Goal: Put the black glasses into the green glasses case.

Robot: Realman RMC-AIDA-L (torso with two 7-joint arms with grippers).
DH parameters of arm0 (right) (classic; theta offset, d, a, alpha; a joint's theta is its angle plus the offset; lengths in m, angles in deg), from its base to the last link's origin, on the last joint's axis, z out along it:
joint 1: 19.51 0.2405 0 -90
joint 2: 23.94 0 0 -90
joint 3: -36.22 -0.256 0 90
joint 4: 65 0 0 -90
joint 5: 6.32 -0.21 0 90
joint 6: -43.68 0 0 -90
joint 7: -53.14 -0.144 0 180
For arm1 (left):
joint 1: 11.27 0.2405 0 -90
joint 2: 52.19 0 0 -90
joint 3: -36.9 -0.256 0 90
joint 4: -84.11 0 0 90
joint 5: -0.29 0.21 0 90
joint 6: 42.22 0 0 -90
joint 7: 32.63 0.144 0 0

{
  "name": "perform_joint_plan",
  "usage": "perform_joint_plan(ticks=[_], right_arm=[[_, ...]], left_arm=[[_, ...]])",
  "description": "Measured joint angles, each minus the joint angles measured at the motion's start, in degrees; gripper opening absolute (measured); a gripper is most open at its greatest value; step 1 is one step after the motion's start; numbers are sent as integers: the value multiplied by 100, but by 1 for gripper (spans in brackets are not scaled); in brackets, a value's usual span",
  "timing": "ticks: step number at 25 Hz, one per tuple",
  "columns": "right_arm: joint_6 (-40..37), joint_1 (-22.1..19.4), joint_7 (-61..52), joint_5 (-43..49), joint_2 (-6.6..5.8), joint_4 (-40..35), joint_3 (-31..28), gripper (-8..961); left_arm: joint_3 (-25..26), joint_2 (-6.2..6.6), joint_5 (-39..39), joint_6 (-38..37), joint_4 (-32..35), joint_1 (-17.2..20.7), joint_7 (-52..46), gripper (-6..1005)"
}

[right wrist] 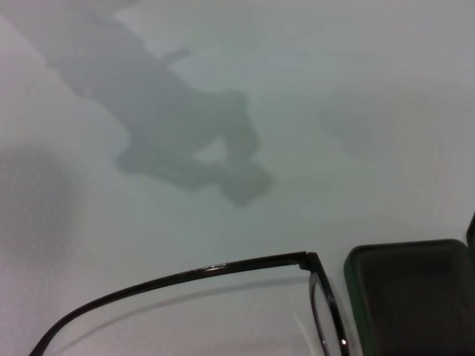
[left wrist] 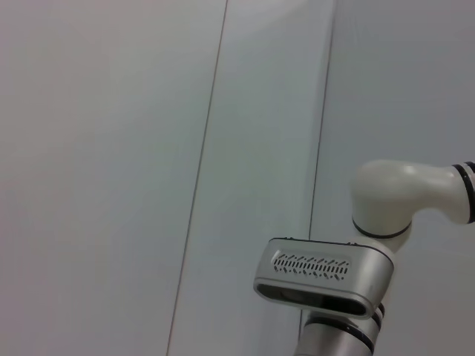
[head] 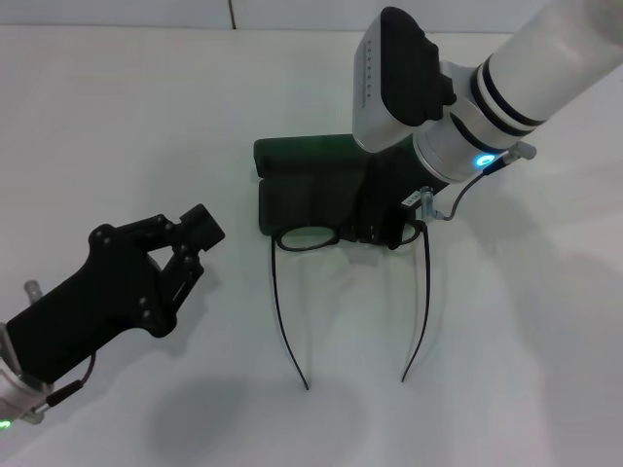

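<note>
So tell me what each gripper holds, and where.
The left gripper is nearly closed and holds nothing. The right gripper sits at the glasses front, by the case; whether it grips them cannot be told.

glossy thin black glasses [head: 321, 238], matt green glasses case [head: 307, 185], smooth matt white table [head: 526, 321]

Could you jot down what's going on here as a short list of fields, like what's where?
glasses: black, at the open case's near edge, arms unfolded toward the robot
case: dark green, lid open, on the white table
right end effector: low over the glasses' right lens, fingers hidden
left end effector: hovering left of the case, holding nothing
glasses in case: not yet
</note>
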Motion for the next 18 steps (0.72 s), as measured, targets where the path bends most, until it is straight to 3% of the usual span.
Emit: perform_joint_plan(ticks=[11,15,18], right_arm=[[65,-173,-118,78,2,-384,17,32],[-282,-849,-464,134,-41,-1794,-40,32],[-662,-1744,-626,202,-42,-3125,-379,32]], left_arm=[[25,1,0,-37,-49,36,0,109],[38,28,-29,-339,-32,149,0,109],[19,36,-6,-700,18,132,1,110]])
